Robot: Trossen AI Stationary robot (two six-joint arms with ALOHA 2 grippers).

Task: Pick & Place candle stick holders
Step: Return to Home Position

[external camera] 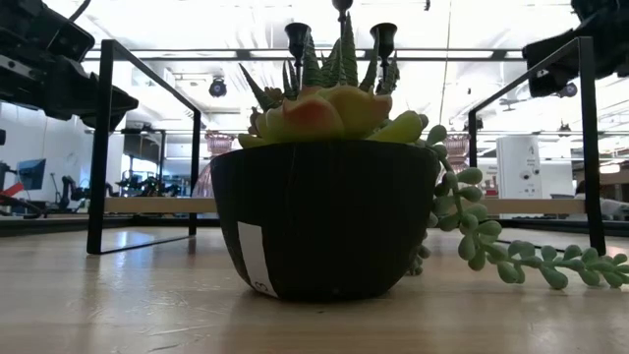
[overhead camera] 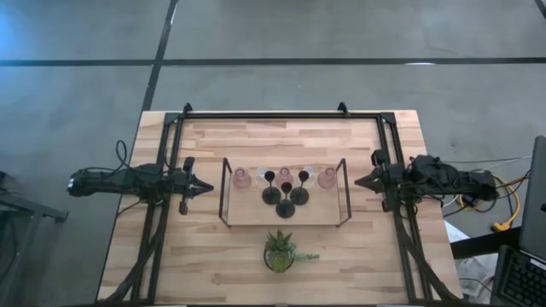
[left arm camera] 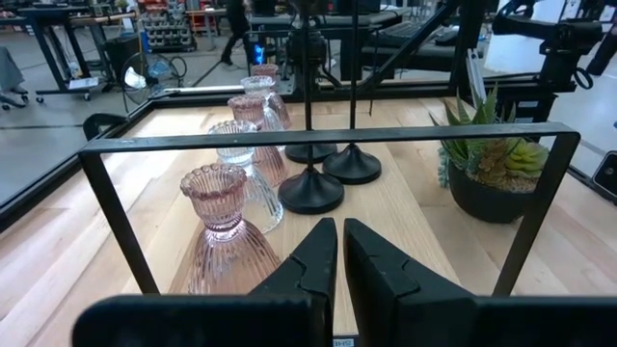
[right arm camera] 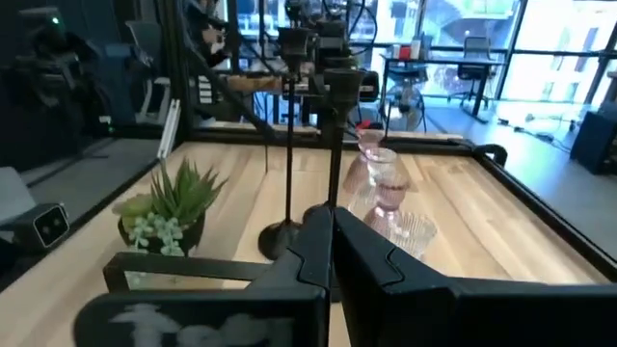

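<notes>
I count three black holders: thin stems, round flat bases, small cups on top. All upright, clustered mid-tray in tight triangle, two bases side by side, third set nearer plant. Beyond them, on side away from plant, row of squat ribbed glass holders, upright, flared bases. My left wrist view shows five in line, pink and clear alternating as far as I can tell, pink at both ends, neighbours touching or nearly so.
</notes>
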